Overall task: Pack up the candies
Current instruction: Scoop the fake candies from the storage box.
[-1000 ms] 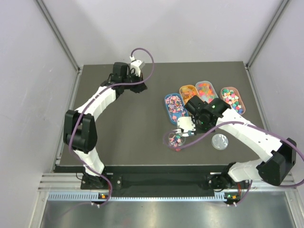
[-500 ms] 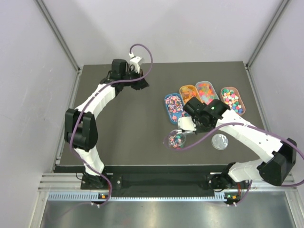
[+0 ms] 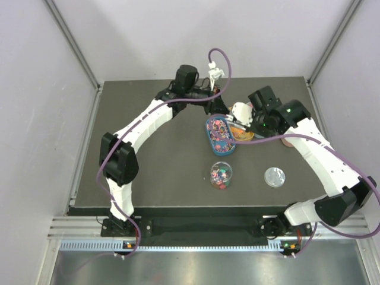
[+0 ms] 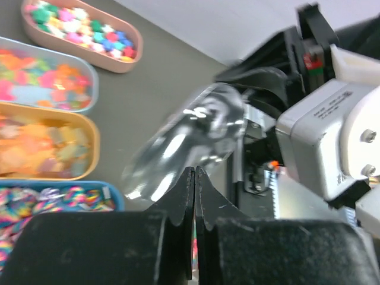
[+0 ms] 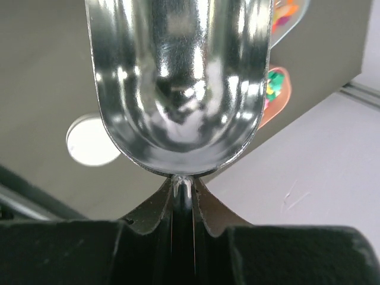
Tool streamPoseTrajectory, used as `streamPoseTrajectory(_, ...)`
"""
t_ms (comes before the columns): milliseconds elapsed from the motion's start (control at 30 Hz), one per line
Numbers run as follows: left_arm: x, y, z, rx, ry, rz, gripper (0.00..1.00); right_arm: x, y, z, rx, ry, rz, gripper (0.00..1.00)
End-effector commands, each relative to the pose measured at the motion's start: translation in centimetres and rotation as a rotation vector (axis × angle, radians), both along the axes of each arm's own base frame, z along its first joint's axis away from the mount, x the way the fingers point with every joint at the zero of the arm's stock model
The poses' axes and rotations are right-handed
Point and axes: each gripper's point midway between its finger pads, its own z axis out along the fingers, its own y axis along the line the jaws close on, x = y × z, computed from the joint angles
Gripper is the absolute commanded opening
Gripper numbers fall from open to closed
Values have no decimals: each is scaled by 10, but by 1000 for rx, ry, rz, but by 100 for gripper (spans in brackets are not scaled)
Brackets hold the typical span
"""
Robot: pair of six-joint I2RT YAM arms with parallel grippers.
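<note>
The candies lie in oval trays: sprinkle bits in the blue tray (image 3: 209,135), gummies in the orange tray (image 4: 89,155), bright pieces in the pale tray (image 4: 92,83) and the pink tray (image 4: 127,62). More candies fill a small clear cup (image 3: 221,174). My right gripper (image 3: 249,119) is shut on the handle of the metal scoop (image 5: 178,77), whose bowl is empty, above the trays' far ends. My left gripper (image 4: 195,178) is shut on nothing and hovers just left of the scoop (image 4: 190,139), over the blue tray's far end.
A clear round lid (image 3: 275,176) lies flat on the dark table (image 3: 154,154), right of the cup. My right arm covers most of the pale and pink trays in the top view. Grey walls (image 3: 53,71) close in the table.
My left gripper swung right from the back middle to the trays. My right gripper carried the scoop from the cup back over the trays.
</note>
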Motion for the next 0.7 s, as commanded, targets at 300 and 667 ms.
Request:
streamPoseTrajectory(300, -19, -21, 10, -51, 43, -58, 0, 37, 33, 36, 187, -106, -43, 0)
streamPoseTrajectory(667, -7, -36, -45, 33, 81, -50, 0, 23, 32, 99, 419, -209, -81, 0)
